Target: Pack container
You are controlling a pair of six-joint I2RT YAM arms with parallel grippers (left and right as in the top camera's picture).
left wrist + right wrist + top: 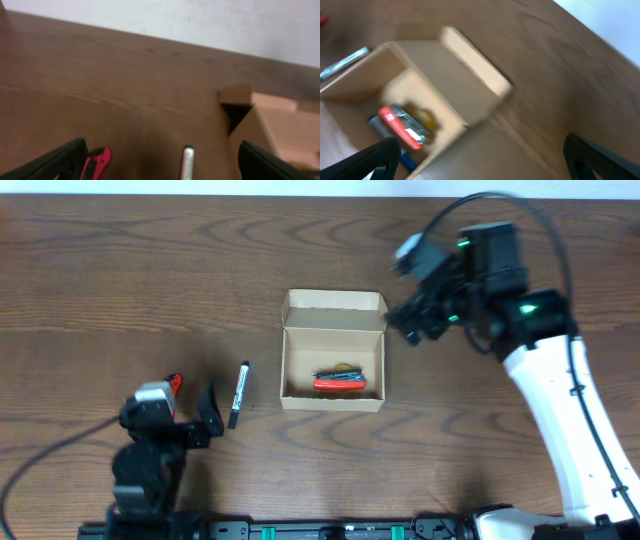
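Observation:
The container point(332, 404) is a small tan cardboard box in the middle of the table, with its flap lid point(335, 302) folded open at the back. A red marker point(340, 385), a dark one and a yellowish thing lie inside it. My right gripper point(408, 320) hovers just right of the box, and in the right wrist view it point(485, 162) is open and holds nothing, the box wall point(365, 80) and the red marker point(400, 127) below it. My left gripper point(192, 402) stands open at the front left. On the table, lower than its empty fingers, lie a white-and-black marker point(187, 162) and a red-and-black tool point(97, 162).
The white-and-black marker point(239, 393) lies on the wood left of the box, and the red-and-black tool point(174, 383) lies beside the left gripper. In the left wrist view the box corner point(260, 130) rises at the right. A pale wall runs behind the table's far edge.

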